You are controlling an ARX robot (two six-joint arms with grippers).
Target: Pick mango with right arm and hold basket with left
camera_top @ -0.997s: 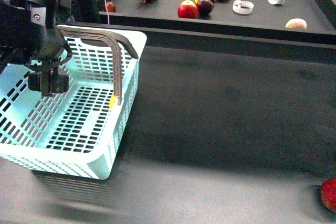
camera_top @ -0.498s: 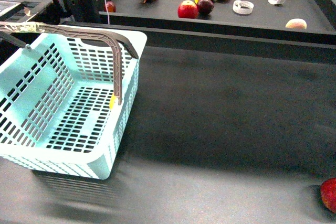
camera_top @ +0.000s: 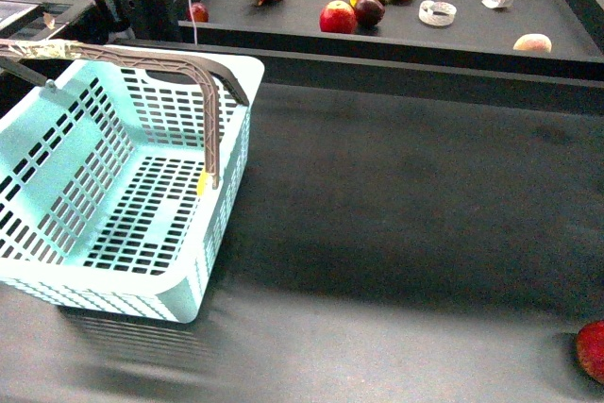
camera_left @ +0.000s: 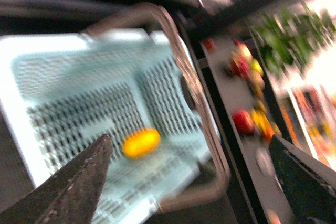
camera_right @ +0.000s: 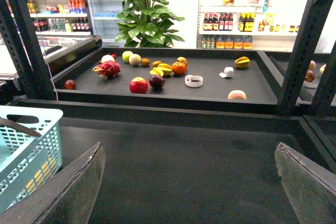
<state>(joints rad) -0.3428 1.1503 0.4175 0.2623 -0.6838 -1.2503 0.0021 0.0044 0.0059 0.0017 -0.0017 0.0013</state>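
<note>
We see dark matte tabletop (camera_top: 396,233), shop shelves behind. Pale blue slotted plastic basket (camera_top: 57,176) with brown handle (camera_top: 212,110). Smooth yellow-orange oval mango (camera_left: 140,142) lies flat on basket floor; blur hides its heading. Both grippers' jaws spread apart, empty.

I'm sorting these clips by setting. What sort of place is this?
Probably a shop or a mock-up of one: drink shelves and a glass-door fridge at the back, loose fruit on a black display tray, and a pale blue shopping basket in front.
</note>
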